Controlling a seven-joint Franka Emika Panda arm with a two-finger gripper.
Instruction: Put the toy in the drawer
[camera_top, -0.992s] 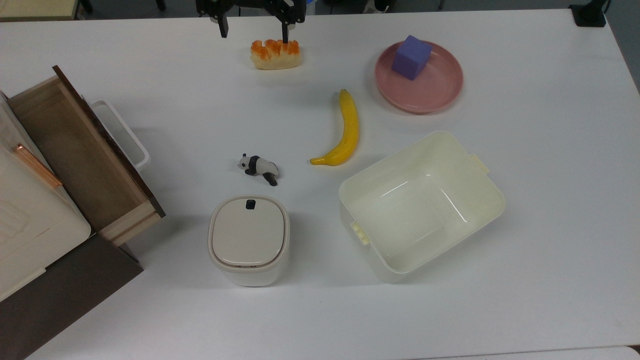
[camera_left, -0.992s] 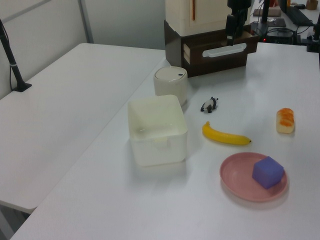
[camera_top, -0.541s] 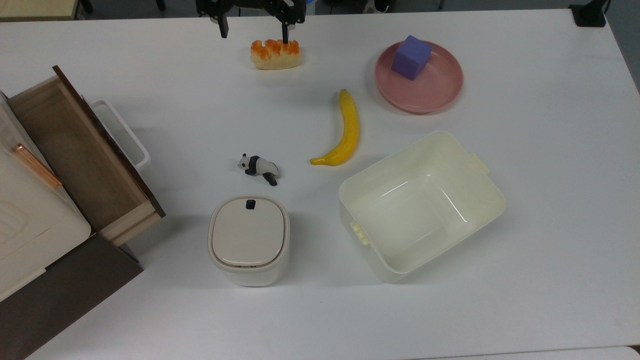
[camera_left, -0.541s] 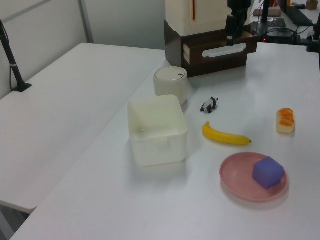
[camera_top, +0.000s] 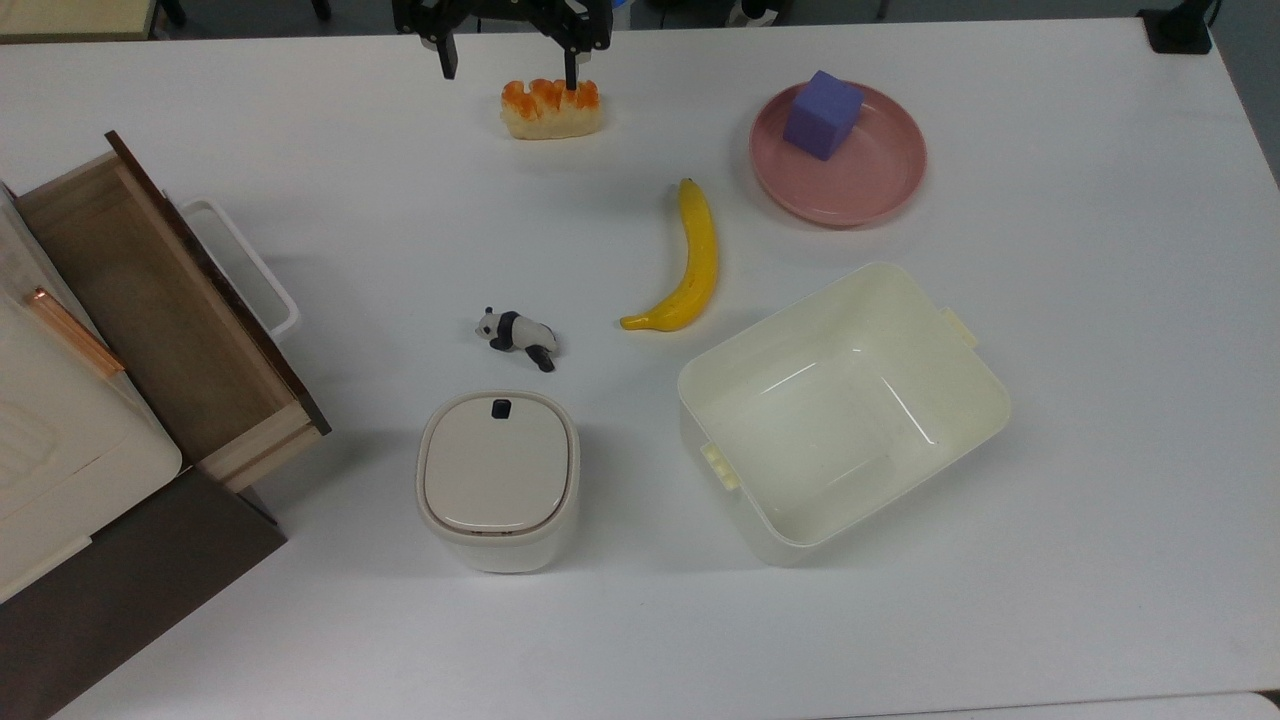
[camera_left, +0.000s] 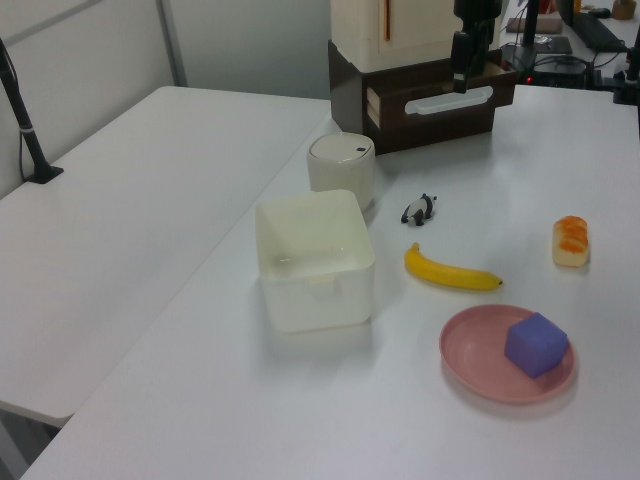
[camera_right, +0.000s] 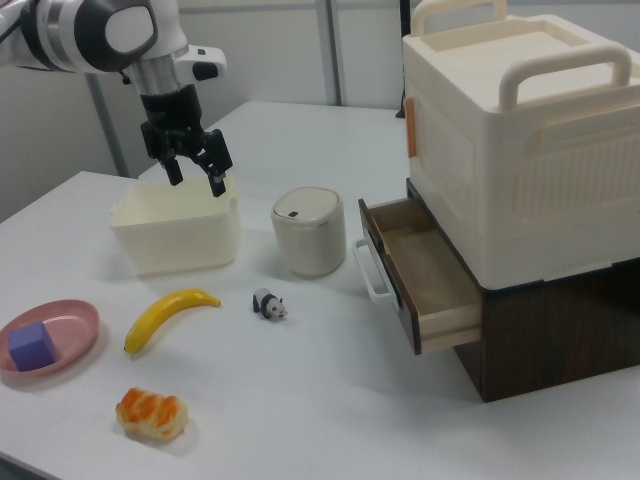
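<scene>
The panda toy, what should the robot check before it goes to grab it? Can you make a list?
1. Drawer pulled open: ok.
2. Nothing inside the drawer in the way: ok.
3. Panda toy lying free on the table, nothing touching it: ok.
4. Pincer open and holding nothing: ok.
5. Pincer above the panda toy: not ok, it hangs high, away from it.
6. Lidded bin touching the toy: ok, close beside it but apart.

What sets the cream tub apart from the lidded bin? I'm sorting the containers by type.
The cream tub is open-topped, wide and rectangular; the lidded bin is closed, smaller, with rounded corners. The lidded bin carries a dark button on its lid; the cream tub shows side tabs. Both are pale plastic and stand on the table.
</scene>
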